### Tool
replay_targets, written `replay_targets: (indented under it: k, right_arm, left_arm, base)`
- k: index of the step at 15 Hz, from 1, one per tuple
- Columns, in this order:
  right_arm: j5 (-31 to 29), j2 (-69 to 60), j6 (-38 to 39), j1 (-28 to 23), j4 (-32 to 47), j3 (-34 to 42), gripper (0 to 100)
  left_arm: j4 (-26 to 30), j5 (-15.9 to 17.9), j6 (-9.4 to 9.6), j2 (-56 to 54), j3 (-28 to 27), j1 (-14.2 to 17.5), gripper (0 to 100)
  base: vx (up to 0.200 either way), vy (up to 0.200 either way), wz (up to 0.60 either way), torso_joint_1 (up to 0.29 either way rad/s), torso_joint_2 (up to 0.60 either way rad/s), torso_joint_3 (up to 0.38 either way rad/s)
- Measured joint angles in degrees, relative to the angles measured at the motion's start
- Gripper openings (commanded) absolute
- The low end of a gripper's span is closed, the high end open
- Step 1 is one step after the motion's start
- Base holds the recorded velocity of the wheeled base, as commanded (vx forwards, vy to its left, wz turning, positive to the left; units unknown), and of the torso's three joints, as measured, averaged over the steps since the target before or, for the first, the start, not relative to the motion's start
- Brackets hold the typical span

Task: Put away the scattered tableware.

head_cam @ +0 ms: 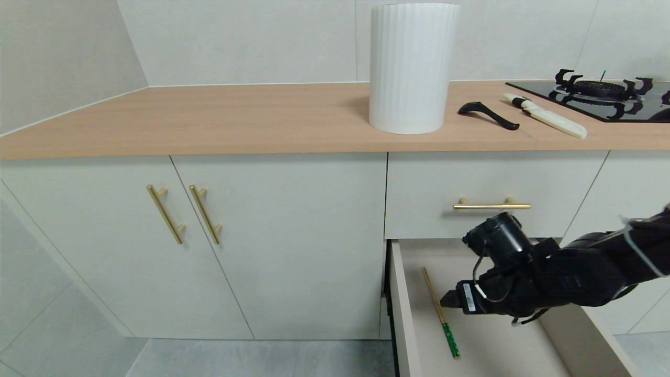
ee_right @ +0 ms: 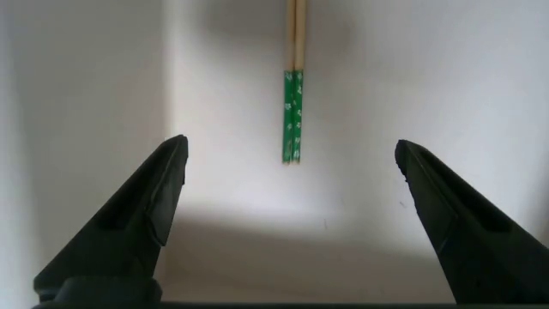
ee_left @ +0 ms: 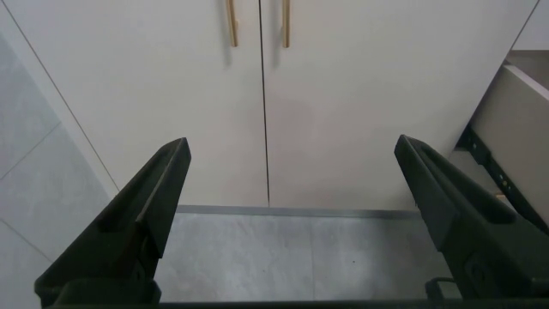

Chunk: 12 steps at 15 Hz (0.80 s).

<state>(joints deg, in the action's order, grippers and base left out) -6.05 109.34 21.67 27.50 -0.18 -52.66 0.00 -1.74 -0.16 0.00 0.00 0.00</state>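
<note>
Chopsticks: a pair of wooden chopsticks with green patterned ends (head_cam: 440,314) (ee_right: 294,86) is laid flat on the floor of the open pale drawer (head_cam: 403,309), close to its left wall, with the green ends towards the near side.
Drawer: it is pulled out at the lower right, beneath a closed drawer front with a brass bar handle (head_cam: 492,206).
Right end effector: the right end effector (head_cam: 449,301) (ee_right: 290,172) is held over the drawer, just right of the chopsticks. Its fingers are spread wide and nothing is gripped. In the right wrist view the green ends are seen in the gap between the fingers, apart from both.
Left end effector: the left end effector (ee_left: 292,172) is also spread wide and empty, and is faced towards the pale cabinet doors (ee_left: 343,103) and the grey floor.
Worktop: on the wooden worktop (head_cam: 235,118) stands a tall white ribbed cylindrical container (head_cam: 411,68). To its right lie a black curved-handled utensil (head_cam: 487,114) and a white knife with a black band (head_cam: 547,116).
Hob: a black gas hob (head_cam: 602,97) is set in at the far right.
</note>
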Motion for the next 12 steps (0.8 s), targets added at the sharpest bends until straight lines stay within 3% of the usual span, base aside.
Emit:
replay_targets:
  k: [2, 6, 12]
  right_arm:
    - [-0.5, -7.8, -1.0, -0.1, 1.5, 0.4, 100]
    - [-8.5, -18.8, -5.6, -1.5, 2.2, 1.6, 100]
    - [-9.9, -24.2, -9.3, -2.9, 2.1, 2.0, 100]
  left_arm:
    - [0.0, 0.0, 0.0, 0.0, 0.0, 0.0, 100]
    - [0.0, 0.0, 0.0, 0.0, 0.0, 0.0, 100]
    - [0.0, 0.0, 0.0, 0.0, 0.0, 0.0, 100]
  base:
    - [0.0, 0.0, 0.0, 0.0, 0.0, 0.0]
    - [0.0, 0.0, 0.0, 0.0, 0.0, 0.0]
    - [0.0, 0.0, 0.0, 0.0, 0.0, 0.0]
